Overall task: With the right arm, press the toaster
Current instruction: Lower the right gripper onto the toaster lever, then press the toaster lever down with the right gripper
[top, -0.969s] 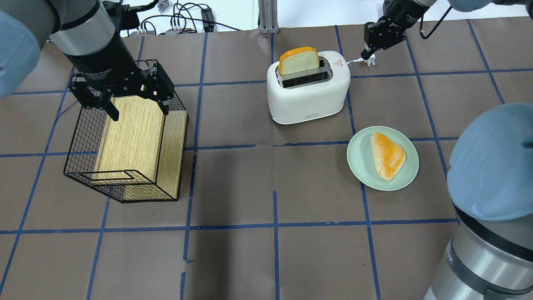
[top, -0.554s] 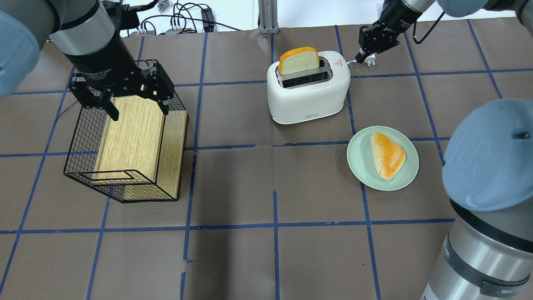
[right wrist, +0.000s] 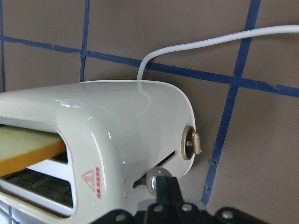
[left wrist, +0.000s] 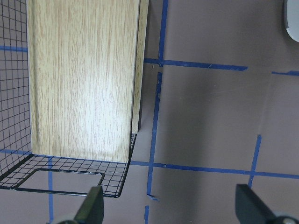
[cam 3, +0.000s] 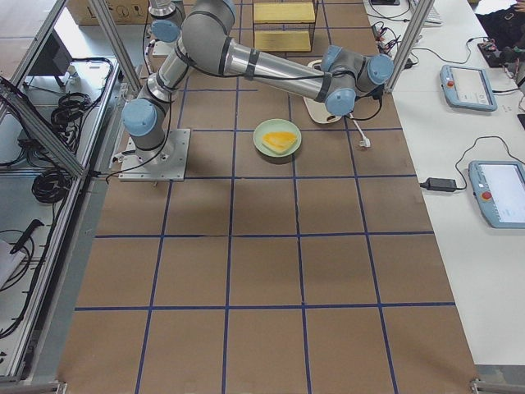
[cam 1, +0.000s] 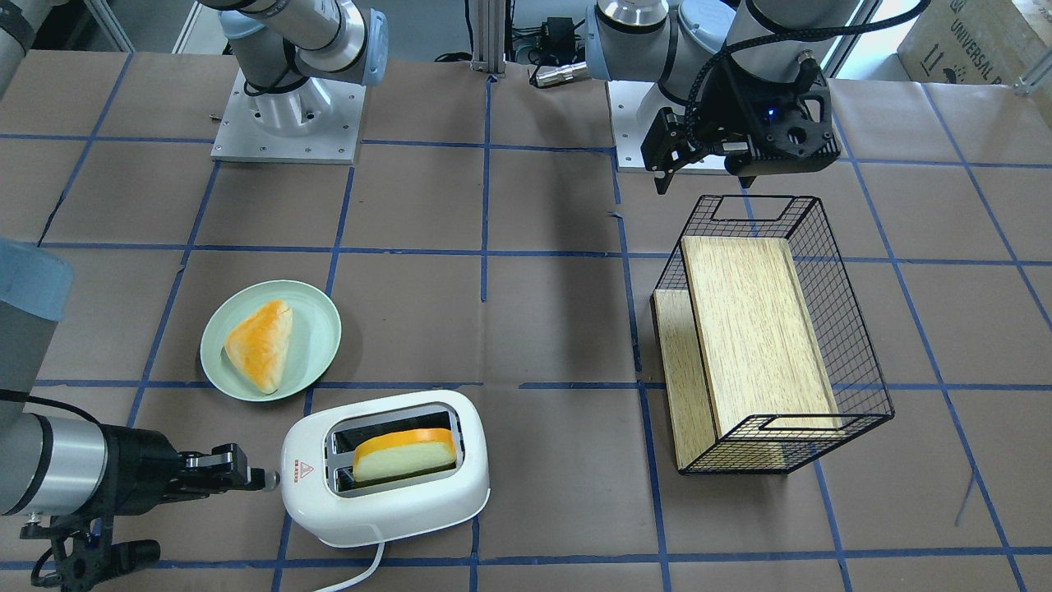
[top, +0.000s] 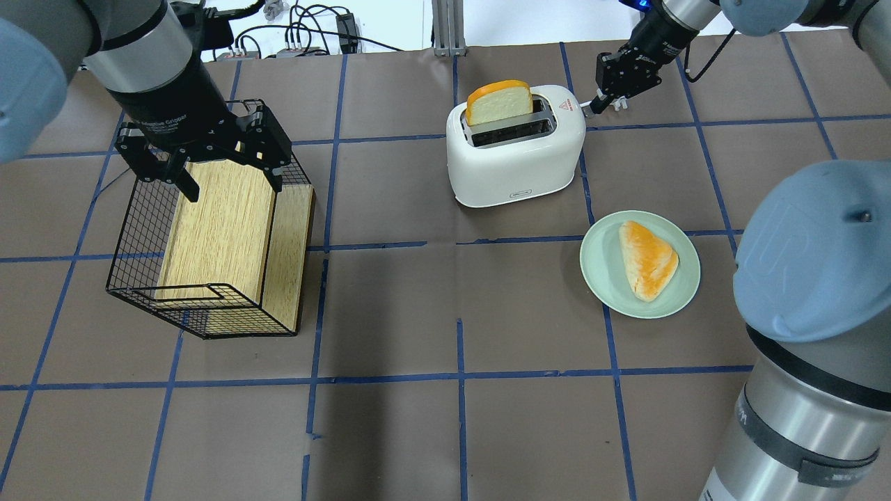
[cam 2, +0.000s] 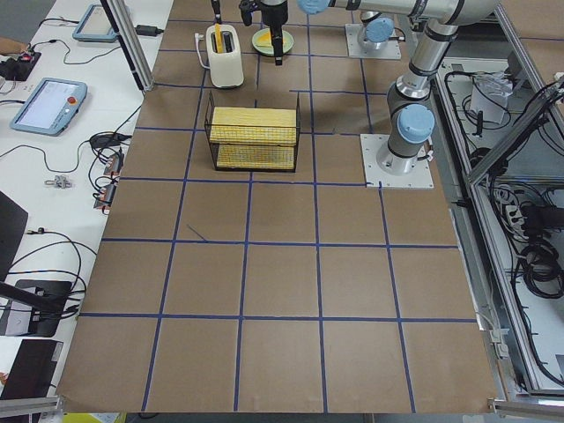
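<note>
Right claw (cam 1: 246, 474) closed, empty, tip touching the clear lever knob (right wrist: 156, 179) on the toaster (top: 515, 149) end, far side of desk (top: 390, 306). Bread slice (top: 498, 102) stands high in its slot. Judged: contact made, downward press not yet done.

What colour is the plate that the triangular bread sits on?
The plate is pale mint green, clearest in the overhead exterior view.
</note>
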